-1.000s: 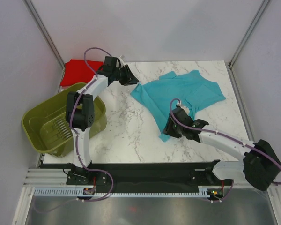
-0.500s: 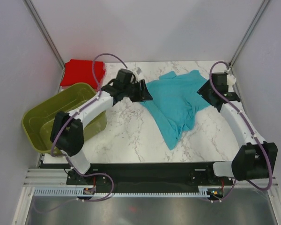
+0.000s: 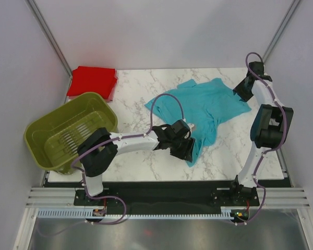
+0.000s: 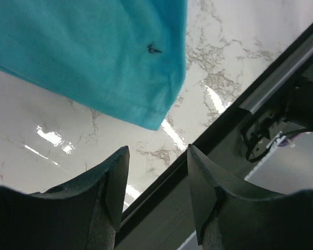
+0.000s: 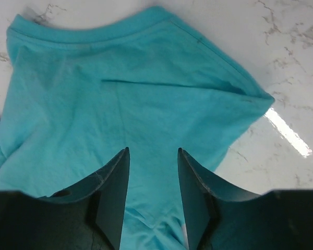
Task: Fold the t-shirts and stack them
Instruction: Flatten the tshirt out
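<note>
Walls: pale grey panels on three sides, with a metal corner post (image 3: 47, 36) at back left and another (image 3: 277, 35) at back right.
Basket (image 3: 52, 133): olive green with a slotted floor, at the near left; I see it sticking out past the table's left edge.
Red t-shirt (image 3: 92, 80): flat square bundle in the back left corner, just behind the basket and apart from it.
Table (image 3: 135, 104): white marble with grey veins, glossy, with lamp glare in both wrist views.
Base rail (image 3: 161, 190): black strip along the near edge; both arms are bolted here.
Left gripper (image 3: 185, 148) (image 4: 157, 153): reached across to centre near. Fingers are spread with nothing between them. In my wrist view it sits over bare marble beside the shirt's hem corner.
Turquoise t-shirt (image 3: 208, 104) (image 4: 94, 47) (image 5: 120, 104): unfolded and rumpled, right of centre. The wide part lies towards the back and the narrow end points at the near edge. There is a small dark mark (image 4: 154, 48) near the hem.
Right gripper (image 3: 242, 89) (image 5: 153, 151): far right at the back, over the shirt's right edge. Fingers are apart and pinch nothing. They don't touch the cloth.
</note>
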Controlling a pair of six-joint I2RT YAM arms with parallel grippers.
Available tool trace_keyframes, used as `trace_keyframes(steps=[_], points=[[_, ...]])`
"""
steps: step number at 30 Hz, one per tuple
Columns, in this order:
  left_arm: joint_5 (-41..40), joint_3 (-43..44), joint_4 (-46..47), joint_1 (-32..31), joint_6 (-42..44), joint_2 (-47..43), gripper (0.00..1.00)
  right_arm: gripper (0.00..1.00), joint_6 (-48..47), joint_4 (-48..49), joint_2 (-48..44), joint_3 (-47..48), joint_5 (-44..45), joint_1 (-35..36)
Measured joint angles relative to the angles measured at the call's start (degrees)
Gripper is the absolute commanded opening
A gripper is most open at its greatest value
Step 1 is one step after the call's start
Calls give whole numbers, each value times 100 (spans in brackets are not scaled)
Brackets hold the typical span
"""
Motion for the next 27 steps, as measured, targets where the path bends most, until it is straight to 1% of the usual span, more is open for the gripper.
trace_keyframes(steps=[2, 5, 8, 12, 14, 20, 25, 27], points=[[-157, 17, 11, -136, -7, 164, 56, 54, 11, -153, 361, 516, -57, 26], [-426, 81, -4, -369, 33, 284, 56, 56, -350, -232, 894, 1370, -107, 87], [-549, 321, 44, -551, 76, 470, 56, 55, -831, -79, 1156, 1759, -240, 162], [-553, 610, 103, -625, 125, 767, 56, 55, -1440, 151, 1325, 1790, -833, 221], [-577, 721, 131, -640, 157, 918, 55, 55, -1696, 227, 1401, 1781, -944, 238], [-713, 820, 195, -640, 175, 1204, 49, 56, -2463, 734, 1410, 1290, -883, 286], [-859, 822, 197, -649, 243, 1207, 44, 53, -2983, 920, 1462, 1250, -907, 295], [-872, 820, 197, -649, 273, 1207, 44, 53, -3112, 1023, 1504, 1252, -903, 295]])
